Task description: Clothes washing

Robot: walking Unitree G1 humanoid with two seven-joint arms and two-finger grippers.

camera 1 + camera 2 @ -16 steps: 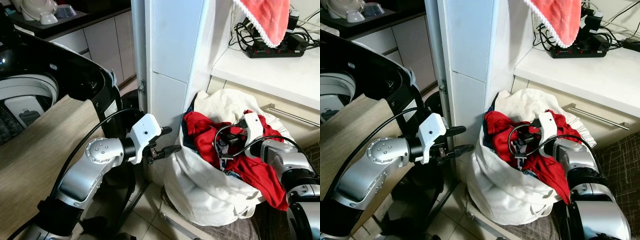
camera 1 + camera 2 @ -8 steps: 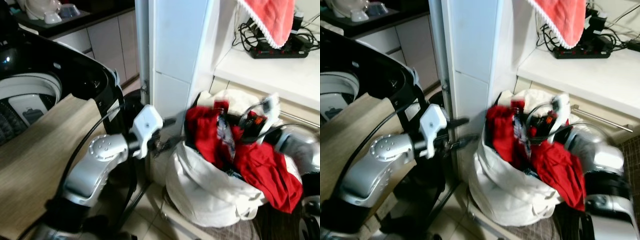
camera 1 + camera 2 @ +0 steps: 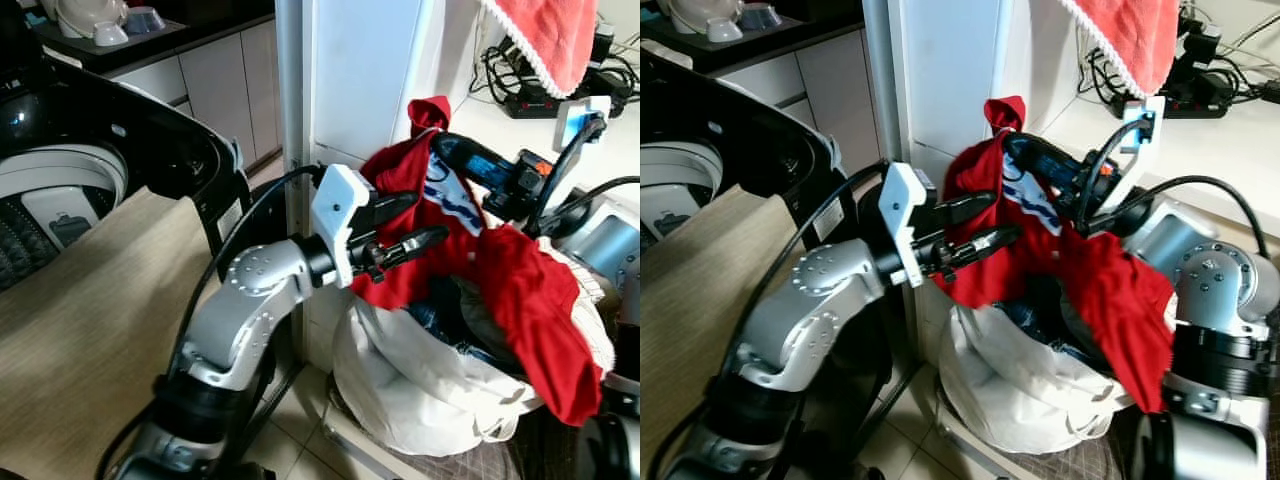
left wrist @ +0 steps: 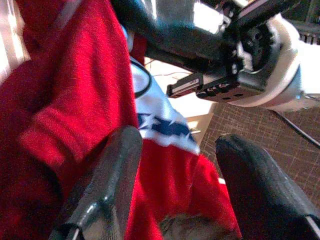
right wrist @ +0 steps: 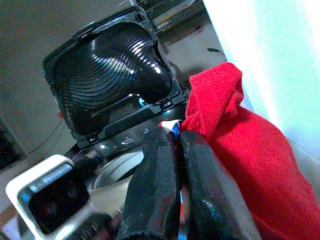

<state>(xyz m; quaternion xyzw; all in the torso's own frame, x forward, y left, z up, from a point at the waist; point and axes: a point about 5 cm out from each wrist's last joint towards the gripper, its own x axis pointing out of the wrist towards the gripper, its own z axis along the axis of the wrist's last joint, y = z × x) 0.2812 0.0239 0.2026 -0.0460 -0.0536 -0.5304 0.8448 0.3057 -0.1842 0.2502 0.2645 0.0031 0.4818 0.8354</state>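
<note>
Lifted partly out of the white laundry bag [image 3: 420, 375] within the last second: the red garment [image 3: 520, 290], earlier heaped in the bag's mouth, now hung partly in the air, its lower part still draped over the bag's rim, in front of the white pillar [image 3: 360, 70]. Right gripper [image 3: 1015, 150] raised from inside the bag to counter height, fingers pressed together on a fold of the red cloth near its top, white and blue print just below the pinch. Left gripper [image 3: 405, 225] brought in from the bag's left side to the garment itself, fingers [image 4: 107, 170] spread with the red cloth between them, not closed on it. Judged a handover or a two-handed carry under way, with the garment still lying partly on the bag and not yet moved toward the washer [image 3: 70, 190], which stood well apart at the left with its black lid [image 5: 112, 75] up.

Counted: one red garment partly in the air, one laundry bag with more clothes inside, one open top-loading washer, one coral towel [image 3: 545, 35] hanging over the counter, one black power strip [image 3: 560, 95] on the counter's far edge.
</note>
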